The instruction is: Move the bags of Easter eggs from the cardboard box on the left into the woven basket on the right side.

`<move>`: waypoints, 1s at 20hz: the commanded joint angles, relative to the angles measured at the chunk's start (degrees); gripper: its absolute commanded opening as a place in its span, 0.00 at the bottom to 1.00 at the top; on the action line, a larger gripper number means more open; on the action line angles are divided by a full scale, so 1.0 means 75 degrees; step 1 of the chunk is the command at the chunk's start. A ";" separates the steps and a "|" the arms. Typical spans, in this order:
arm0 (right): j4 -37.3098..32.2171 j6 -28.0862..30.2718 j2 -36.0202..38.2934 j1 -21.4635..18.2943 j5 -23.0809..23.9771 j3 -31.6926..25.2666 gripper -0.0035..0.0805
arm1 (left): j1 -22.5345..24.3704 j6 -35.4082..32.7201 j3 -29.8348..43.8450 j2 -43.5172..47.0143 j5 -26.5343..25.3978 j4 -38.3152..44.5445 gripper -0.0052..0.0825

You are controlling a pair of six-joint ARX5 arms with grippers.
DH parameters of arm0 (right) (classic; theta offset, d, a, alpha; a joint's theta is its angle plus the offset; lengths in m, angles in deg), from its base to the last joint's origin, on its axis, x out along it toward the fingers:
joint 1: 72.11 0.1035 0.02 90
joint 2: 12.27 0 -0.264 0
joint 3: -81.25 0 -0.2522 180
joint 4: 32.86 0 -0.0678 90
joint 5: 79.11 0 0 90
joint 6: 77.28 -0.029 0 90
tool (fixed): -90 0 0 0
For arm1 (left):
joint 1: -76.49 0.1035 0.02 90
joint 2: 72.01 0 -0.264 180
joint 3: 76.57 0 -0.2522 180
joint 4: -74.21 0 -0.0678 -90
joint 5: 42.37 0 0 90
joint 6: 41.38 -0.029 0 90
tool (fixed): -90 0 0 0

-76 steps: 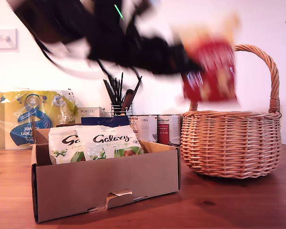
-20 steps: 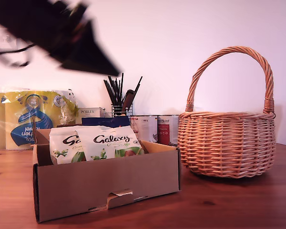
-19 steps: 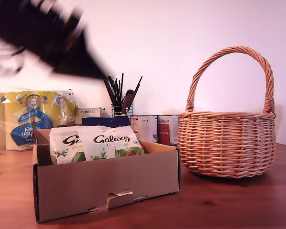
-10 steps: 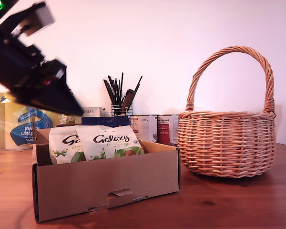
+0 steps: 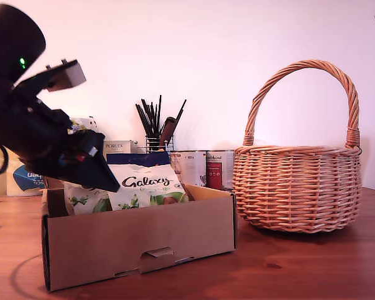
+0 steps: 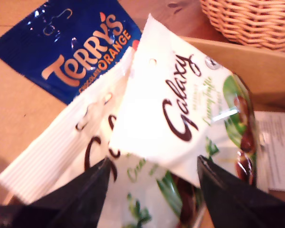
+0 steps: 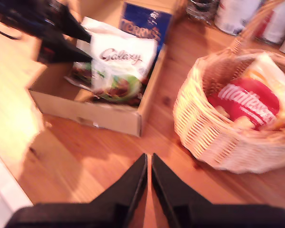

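Observation:
The cardboard box (image 5: 144,240) stands at the exterior view's left and the woven basket (image 5: 300,187) at its right. My first gripper (image 5: 106,182) reaches down into the box, open (image 6: 153,161). Its fingers (image 6: 92,190) stand on either side of two white-green Galaxy bags, the front one (image 6: 180,109) overlapping the rear one (image 6: 85,142). A dark blue Terry's Orange bag (image 6: 71,47) stands upright behind them. The red Maltesers bag (image 7: 249,102) lies inside the basket (image 7: 204,128). My second gripper (image 7: 148,161) hangs shut and empty high over the table between box (image 7: 90,114) and basket.
Behind the box sit a yellow-blue kitchen towel pack (image 5: 25,178), a holder of black utensils (image 5: 157,128), a Porlex carton (image 5: 119,147) and tins (image 5: 203,167). Bare wooden tabletop (image 5: 287,262) lies in front of the basket.
My first arm, which carried the red bag over the basket, has swung back to the exterior view's left and come down into the box, covering the rear Galaxy bag.

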State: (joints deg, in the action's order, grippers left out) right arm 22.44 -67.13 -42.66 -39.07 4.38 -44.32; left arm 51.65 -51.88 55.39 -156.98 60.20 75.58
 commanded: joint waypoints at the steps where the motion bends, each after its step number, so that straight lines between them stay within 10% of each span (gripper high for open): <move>1: -0.0128 -0.0041 -0.0055 -0.0017 -0.0090 0.0038 0.03 | 0.0009 0.0006 0.0041 -0.0131 0.0364 0.0169 0.67; 15: -0.0184 -0.0038 -0.0277 -0.0020 -0.0090 0.0038 0.03 | -0.0662 0.0408 -0.0140 -0.1308 0.1714 0.1070 0.65; 20: -0.0163 -0.0047 -0.0277 -0.0020 -0.0087 0.0038 0.03 | -0.0664 0.0667 -0.0370 -0.1684 0.1722 0.1489 0.47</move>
State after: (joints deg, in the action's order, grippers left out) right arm 21.45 -67.15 -44.91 -39.07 3.92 -44.32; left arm 46.88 -47.42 52.77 -168.07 72.90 86.18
